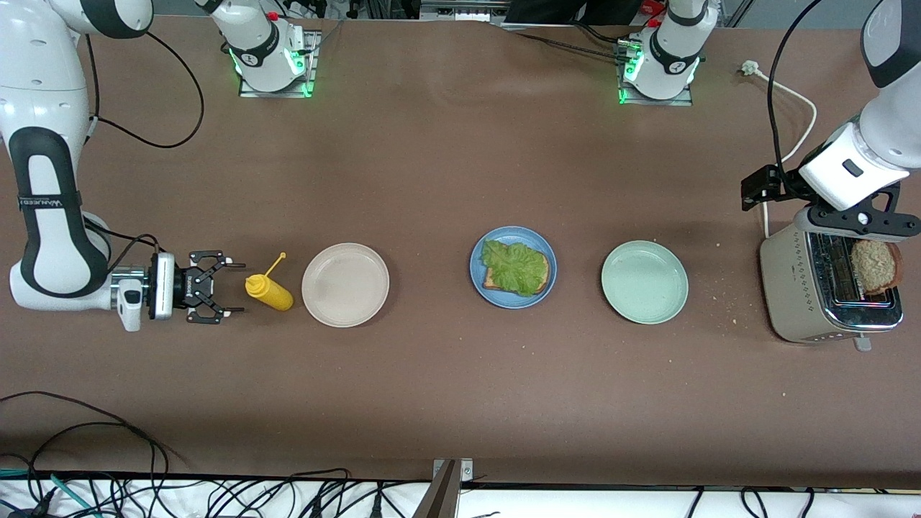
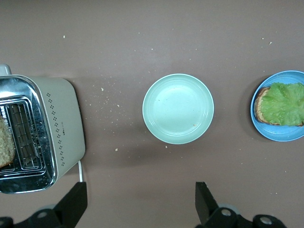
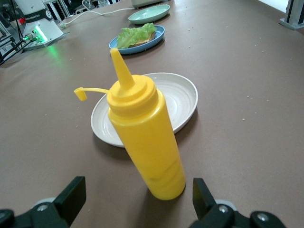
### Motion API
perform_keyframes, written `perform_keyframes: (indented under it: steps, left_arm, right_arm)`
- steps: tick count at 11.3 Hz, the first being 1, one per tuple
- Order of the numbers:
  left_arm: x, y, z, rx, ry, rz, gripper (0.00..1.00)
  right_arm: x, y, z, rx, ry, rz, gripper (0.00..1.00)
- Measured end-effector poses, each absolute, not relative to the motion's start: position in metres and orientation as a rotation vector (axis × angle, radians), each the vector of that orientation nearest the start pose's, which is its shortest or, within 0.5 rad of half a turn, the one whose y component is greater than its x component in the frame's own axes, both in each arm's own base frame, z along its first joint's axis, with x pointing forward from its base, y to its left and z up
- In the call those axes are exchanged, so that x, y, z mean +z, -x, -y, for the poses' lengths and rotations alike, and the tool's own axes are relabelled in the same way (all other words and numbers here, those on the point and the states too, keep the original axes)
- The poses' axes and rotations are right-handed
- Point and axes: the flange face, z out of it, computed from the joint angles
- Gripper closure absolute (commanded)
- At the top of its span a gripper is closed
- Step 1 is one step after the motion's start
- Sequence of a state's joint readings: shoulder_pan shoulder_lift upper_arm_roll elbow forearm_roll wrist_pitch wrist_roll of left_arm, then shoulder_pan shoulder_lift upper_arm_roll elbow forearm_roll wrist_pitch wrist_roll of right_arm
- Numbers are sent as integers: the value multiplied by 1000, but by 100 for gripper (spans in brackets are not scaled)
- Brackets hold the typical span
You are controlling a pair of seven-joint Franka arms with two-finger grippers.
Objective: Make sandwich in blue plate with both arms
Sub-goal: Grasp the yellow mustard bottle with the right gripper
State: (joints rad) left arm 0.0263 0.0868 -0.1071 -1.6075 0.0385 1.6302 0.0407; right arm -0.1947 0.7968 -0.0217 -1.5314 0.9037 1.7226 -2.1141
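The blue plate [image 1: 538,242] sits mid-table and carries one slice of brown bread [image 1: 493,279] with a ruffled lettuce leaf [image 1: 512,265] on top. A second bread slice [image 1: 874,265] stands in a slot of the toaster [image 1: 791,288] at the left arm's end. My left gripper [image 1: 860,219] hangs over the toaster, open and holding nothing [image 2: 140,202]. My right gripper [image 1: 229,288] is low over the table at the right arm's end, open, with the yellow squeeze bottle [image 3: 145,137] just ahead of its fingers and untouched.
An off-white plate [image 1: 345,309] lies between the yellow bottle [image 1: 268,291] and the blue plate. A pale green plate [image 1: 645,309] lies between the blue plate and the toaster. Crumbs dot the table near the toaster. Its white cord [image 1: 799,93] runs toward the left arm's base.
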Motion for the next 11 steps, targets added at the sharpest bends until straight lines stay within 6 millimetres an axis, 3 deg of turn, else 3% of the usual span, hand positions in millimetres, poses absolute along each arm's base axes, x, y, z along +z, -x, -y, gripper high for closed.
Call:
perform_keyframes:
  steps: [6, 9, 10, 11]
  left_arm:
    - [563, -580, 40, 98, 3104, -192, 0]
    - [563, -580, 40, 98, 3104, -192, 0]
    - [563, -580, 40, 98, 3104, -192, 0]
    - [563, -580, 40, 98, 3104, -192, 0]
  right_arm:
    - [134, -656, 51, -724, 1587, 1465, 0]
    - [110, -661, 33, -779, 1548, 1452, 1]
    - [104, -662, 27, -782, 1547, 1450, 18]
    - [101, -663, 23, -785, 1545, 1451, 44]
